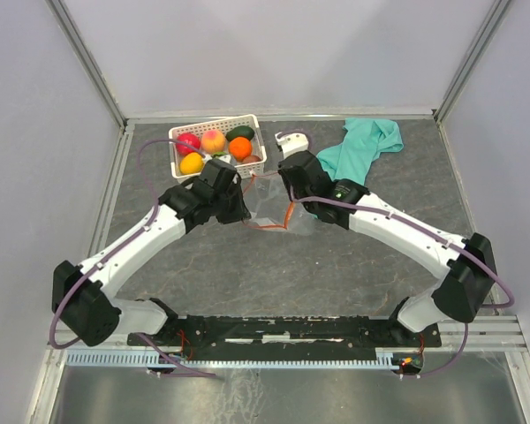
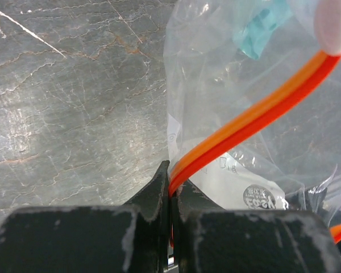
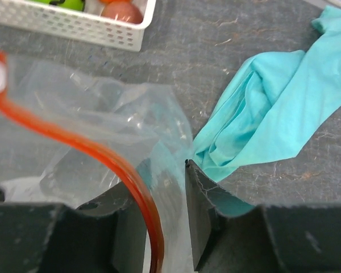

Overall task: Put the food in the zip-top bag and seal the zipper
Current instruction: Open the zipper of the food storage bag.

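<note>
Your left gripper (image 2: 169,170) is pinched tight on the zipper (image 2: 256,114). Your right gripper (image 3: 162,165) sits at its two o'clock, jaws apart.

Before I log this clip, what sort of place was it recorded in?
Probably a lab robot test cell, not a kitchen: plain white panel walls on metal frame posts, two arms bolted to a mounting rail, toy fruit in a white basket.

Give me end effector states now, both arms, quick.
Left end effector: closed on the zipper.
Right end effector: open, jaws apart; the zipper and zip-top bag film run between them, apparently unclamped.
</note>
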